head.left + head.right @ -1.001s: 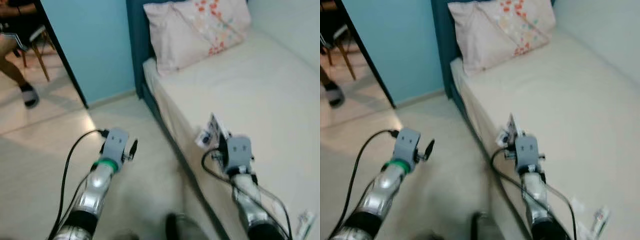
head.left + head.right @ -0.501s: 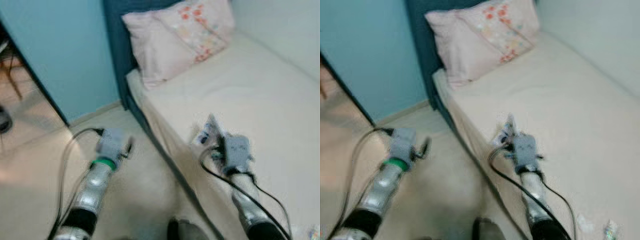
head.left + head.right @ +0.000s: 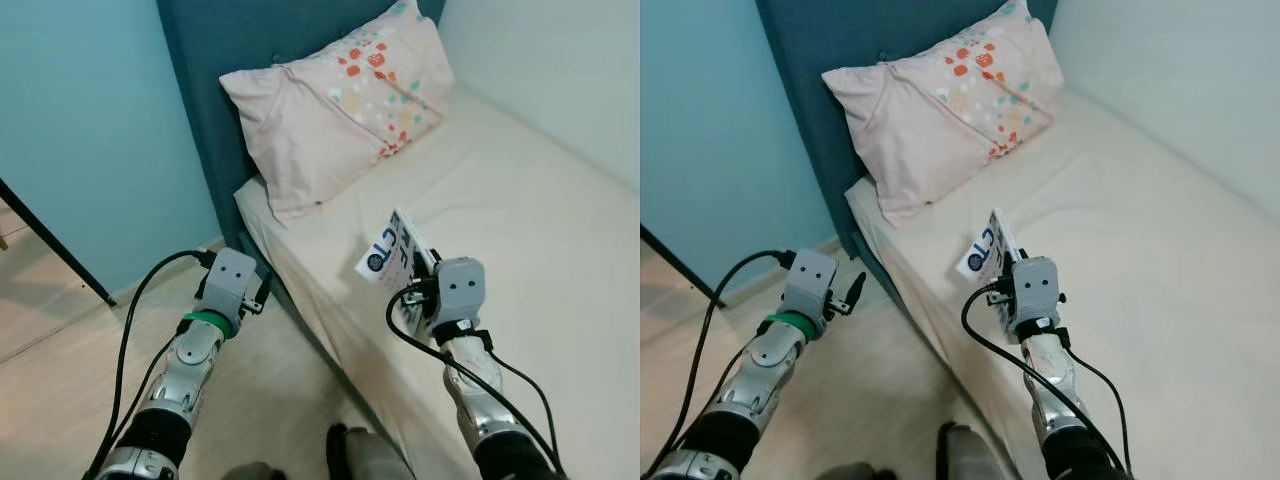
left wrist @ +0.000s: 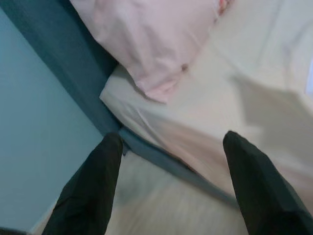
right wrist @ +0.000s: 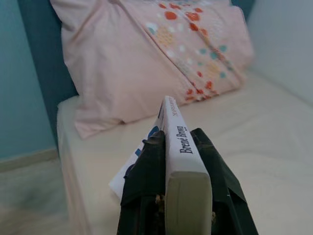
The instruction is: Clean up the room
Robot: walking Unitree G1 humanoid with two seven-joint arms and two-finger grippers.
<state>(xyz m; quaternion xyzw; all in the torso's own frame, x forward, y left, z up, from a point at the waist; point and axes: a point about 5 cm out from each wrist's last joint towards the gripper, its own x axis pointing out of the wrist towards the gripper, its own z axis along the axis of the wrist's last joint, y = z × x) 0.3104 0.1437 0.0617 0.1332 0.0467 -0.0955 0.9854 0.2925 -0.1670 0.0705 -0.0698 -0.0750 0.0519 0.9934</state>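
Note:
My right gripper (image 3: 412, 283) is shut on a white book (image 3: 392, 252) with blue lettering on its cover; it holds the book upright above the near edge of the bed (image 3: 520, 220). Up close the book (image 5: 177, 142) shows its white spine, with a black finger (image 5: 146, 171) pressed on each side. The left gripper (image 3: 258, 296) is open with nothing between its fingers (image 4: 93, 181), and hovers over the floor beside the bed's corner.
A pink flowered pillow (image 3: 385, 80) leans on the dark blue headboard (image 3: 215, 60). A light blue wall (image 3: 80, 150) stands on the left and a white wall (image 3: 560, 60) runs along the bed's far side. Beige floor (image 3: 60, 390) lies below the left arm.
The camera has swung to the right and closer to the bed, so most of the doorway and the person's legs have left the picture. The right gripper still holds the book.

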